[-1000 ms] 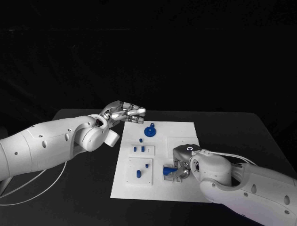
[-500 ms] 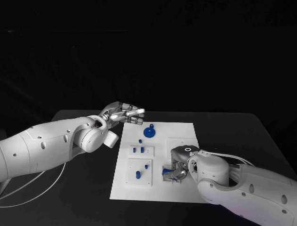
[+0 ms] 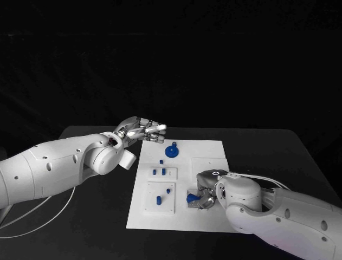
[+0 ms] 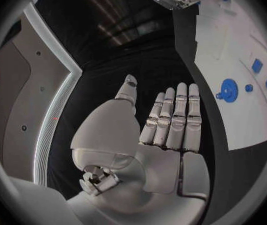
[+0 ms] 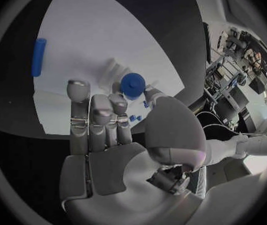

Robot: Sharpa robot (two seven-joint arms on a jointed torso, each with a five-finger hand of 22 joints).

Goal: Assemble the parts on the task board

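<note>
The white task board lies in the middle of the table. My right hand is low over the board's near middle, and a round blue part sits between its thumb and fingertips. In the right wrist view that blue part lies against the thumb tip, next to a raised white block. My left hand hovers off the board's far left corner. The left wrist view shows that left hand flat and holding nothing.
A blue disc with a stem stands on the far part of the board, a small blue peg just nearer. Two blue pieces sit in a left fixture, and an oblong one in the near-left fixture. A blue cylinder lies on the board.
My right hand has crept a little toward the near left, and the round blue part has gone with it. The left hand has stayed put.
</note>
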